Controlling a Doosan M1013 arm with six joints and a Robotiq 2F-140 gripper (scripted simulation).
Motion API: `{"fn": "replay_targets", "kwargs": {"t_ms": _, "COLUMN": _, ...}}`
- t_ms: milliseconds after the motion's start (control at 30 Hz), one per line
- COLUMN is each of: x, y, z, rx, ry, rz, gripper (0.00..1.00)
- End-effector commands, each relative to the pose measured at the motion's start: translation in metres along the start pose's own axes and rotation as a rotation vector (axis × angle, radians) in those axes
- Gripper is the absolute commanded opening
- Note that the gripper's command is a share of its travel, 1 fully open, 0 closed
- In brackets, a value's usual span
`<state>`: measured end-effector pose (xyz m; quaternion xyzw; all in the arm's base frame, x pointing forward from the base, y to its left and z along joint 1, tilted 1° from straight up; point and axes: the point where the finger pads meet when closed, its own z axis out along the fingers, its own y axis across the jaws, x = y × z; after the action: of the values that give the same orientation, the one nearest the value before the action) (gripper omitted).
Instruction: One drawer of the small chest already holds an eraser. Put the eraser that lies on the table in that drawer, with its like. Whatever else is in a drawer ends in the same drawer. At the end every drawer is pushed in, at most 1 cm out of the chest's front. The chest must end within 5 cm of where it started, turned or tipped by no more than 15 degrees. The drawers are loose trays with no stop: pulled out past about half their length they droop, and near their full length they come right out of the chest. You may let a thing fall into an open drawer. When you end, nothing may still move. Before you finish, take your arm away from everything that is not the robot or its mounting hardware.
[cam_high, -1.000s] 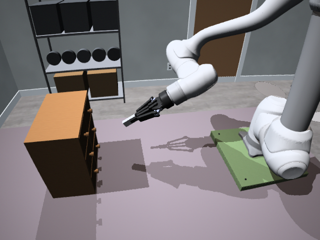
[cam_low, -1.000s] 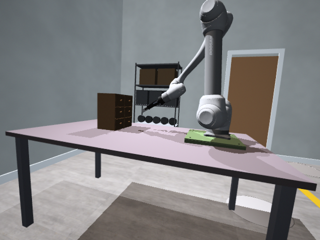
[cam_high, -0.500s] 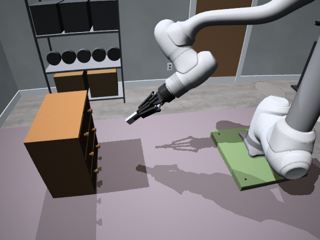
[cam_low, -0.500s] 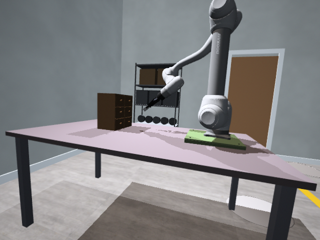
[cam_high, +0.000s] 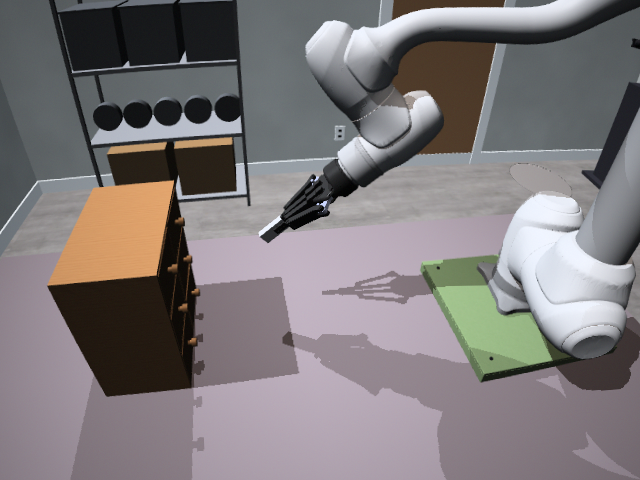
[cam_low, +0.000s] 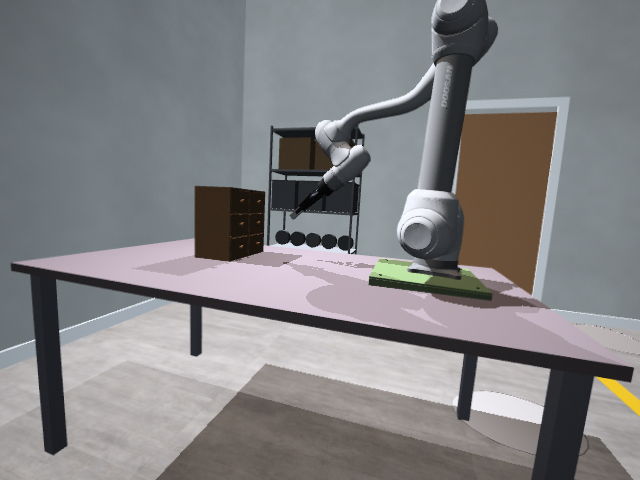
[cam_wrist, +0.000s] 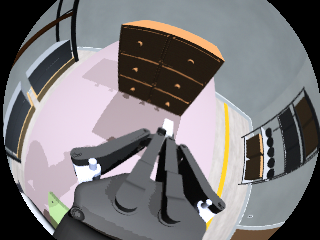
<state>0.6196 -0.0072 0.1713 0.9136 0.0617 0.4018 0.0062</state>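
The small brown chest (cam_high: 121, 284) stands at the table's left and also shows in the exterior view (cam_low: 229, 223) and the wrist view (cam_wrist: 167, 67). It has two columns of drawers with round knobs, and all the fronts look flush. My gripper (cam_high: 270, 230) hangs in the air to the right of the chest, well above the table, pointing down towards the drawer fronts. It also shows in the exterior view (cam_low: 294, 214) and the wrist view (cam_wrist: 168, 126). Its fingers are shut, pale pads pressed together, with nothing between them. No eraser is in view on the table.
My arm's base stands on a green plate (cam_high: 491, 320) at the table's right. A metal shelf rack (cam_high: 155, 98) with boxes and dark discs stands on the floor behind the table. The table's far edge runs just behind the chest.
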Motion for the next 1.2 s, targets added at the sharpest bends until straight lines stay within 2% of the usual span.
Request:
{"fn": "replay_targets", "kwargs": {"t_ms": 0, "x": 0.001, "y": 0.001, "z": -0.019, "rx": 0.054, "ry": -0.274, "rz": 0.004, "gripper": 0.0}}
{"fn": "replay_targets", "kwargs": {"t_ms": 133, "x": 0.002, "y": 0.003, "z": -0.038, "rx": 0.034, "ry": -0.267, "rz": -0.005, "gripper": 0.0}}
{"fn": "replay_targets", "kwargs": {"t_ms": 200, "x": 0.002, "y": 0.003, "z": -0.038, "rx": 0.033, "ry": -0.262, "rz": -0.005, "gripper": 0.0}}
{"fn": "replay_targets", "kwargs": {"t_ms": 333, "x": 0.003, "y": 0.004, "z": -0.053, "rx": 0.035, "ry": -0.261, "rz": -0.015, "gripper": 0.0}}
{"fn": "replay_targets", "kwargs": {"t_ms": 533, "x": 0.003, "y": 0.005, "z": -0.067, "rx": 0.064, "ry": -0.29, "rz": -0.024, "gripper": 0.0}}
{"fn": "replay_targets", "kwargs": {"t_ms": 700, "x": 0.004, "y": 0.005, "z": -0.072, "rx": 0.097, "ry": -0.364, "rz": -0.028, "gripper": 0.0}}
{"fn": "replay_targets", "kwargs": {"t_ms": 767, "x": 0.004, "y": 0.005, "z": -0.072, "rx": 0.097, "ry": -0.364, "rz": -0.028, "gripper": 0.0}}
{"fn": "replay_targets", "kwargs": {"t_ms": 800, "x": 0.004, "y": 0.005, "z": -0.072, "rx": 0.111, "ry": -0.435, "rz": -0.028, "gripper": 0.0}}
{"fn": "replay_targets", "kwargs": {"t_ms": 967, "x": 0.004, "y": 0.005, "z": -0.072, "rx": 0.114, "ry": -0.586, "rz": -0.021, "gripper": 0.0}}
{"fn": "replay_targets", "kwargs": {"t_ms": 1167, "x": 0.004, "y": 0.005, "z": -0.072, "rx": 0.08, "ry": -0.832, "rz": -0.013, "gripper": 0.0}}
